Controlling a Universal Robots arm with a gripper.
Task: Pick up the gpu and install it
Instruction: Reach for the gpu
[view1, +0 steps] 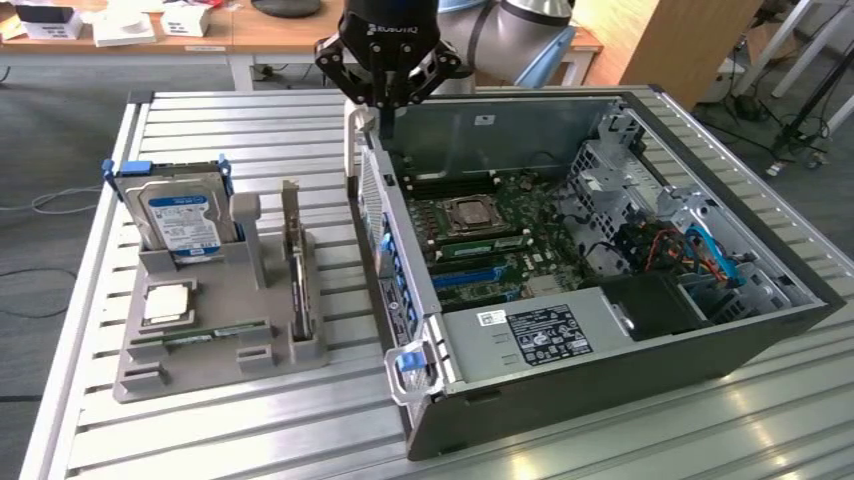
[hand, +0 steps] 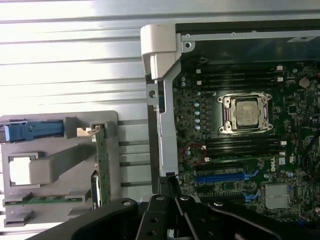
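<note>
1. Your gripper (view1: 387, 105) has its fingers clenched on nothing, poised over the computer case (view1: 641, 370) wall that faces the grey holder (view1: 187, 362).
2. The gpu (view1: 296, 265) stands on edge in that holder beside the case, probably to leave its top edge graspable.
3. Its long axis parallels that wall, with the bracket seemingly at the gripper's end.

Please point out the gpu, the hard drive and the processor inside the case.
gpu (view1: 296, 270), exterior view, middle of its upright edge.
hard drive (view1: 184, 222), exterior view, on its blue-white label.
processor (view1: 470, 212), exterior view, on its metal lid.
</note>
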